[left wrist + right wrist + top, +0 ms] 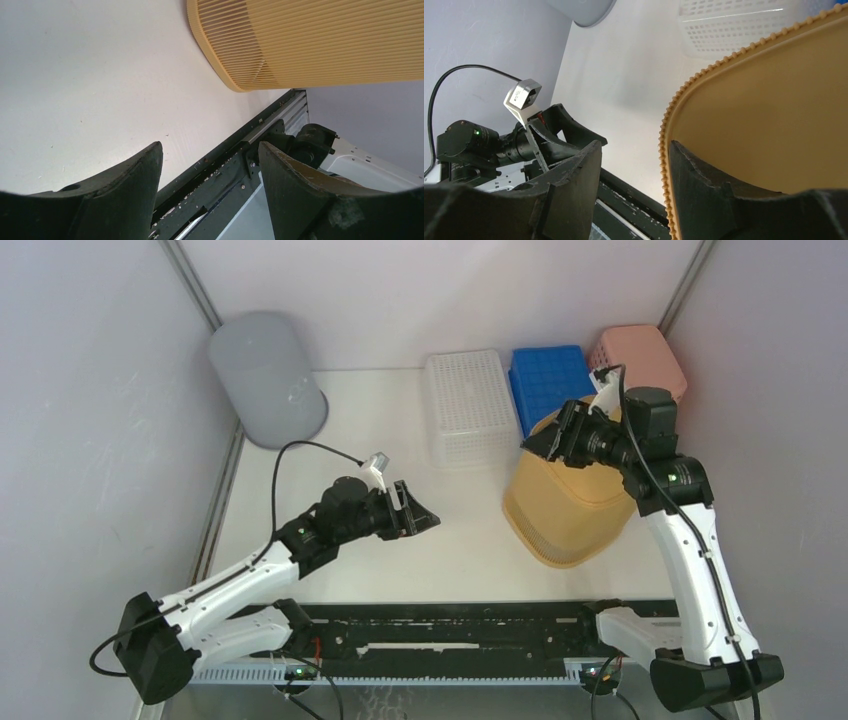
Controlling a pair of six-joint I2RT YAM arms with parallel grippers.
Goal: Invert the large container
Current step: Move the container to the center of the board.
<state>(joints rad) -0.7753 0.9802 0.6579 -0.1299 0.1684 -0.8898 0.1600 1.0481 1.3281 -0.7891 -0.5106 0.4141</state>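
Top view, large container (pixel 570 515): tan tub is sitting right of centre on the tabletop (pixel 370 430), mouth facing down, closed base on top.
Top view, right fingers (pixel 545 440): reaching over the tub's upper-left base edge.
Top view, left fingers (pixel 420 510): hovering left of centre, spread wide, holding nothing, well apart from the tub.
Top view, surroundings: grey bin (pixel 268 380) is standing upper left. White basket (pixel 468 405), blue basket (pixel 550 380) and pink basket (pixel 640 355) are lining the upper edge, the white and blue ones just beside the tub.
Left wrist view, large container (pixel 310 40): ribbed wall is filling the upper right, with bare tabletop (pixel 75 75) lying between it and the open left fingers (pixel 210 146).
Right wrist view, right fingers (pixel 635 146): straddling the beaded base edge of the large container (pixel 764 125), one outside and one over the base. A gap is showing on the outer side, so they are parted, not clamping.
Right wrist view, background: grey bin (pixel 584 7) and white basket (pixel 734 25) are showing along the top.
Progress: the flip is done. Moving the right gripper clear is remaining.
In the way: the baskets are likely crowding any tip toward the upper edge. The centre is looking freer.
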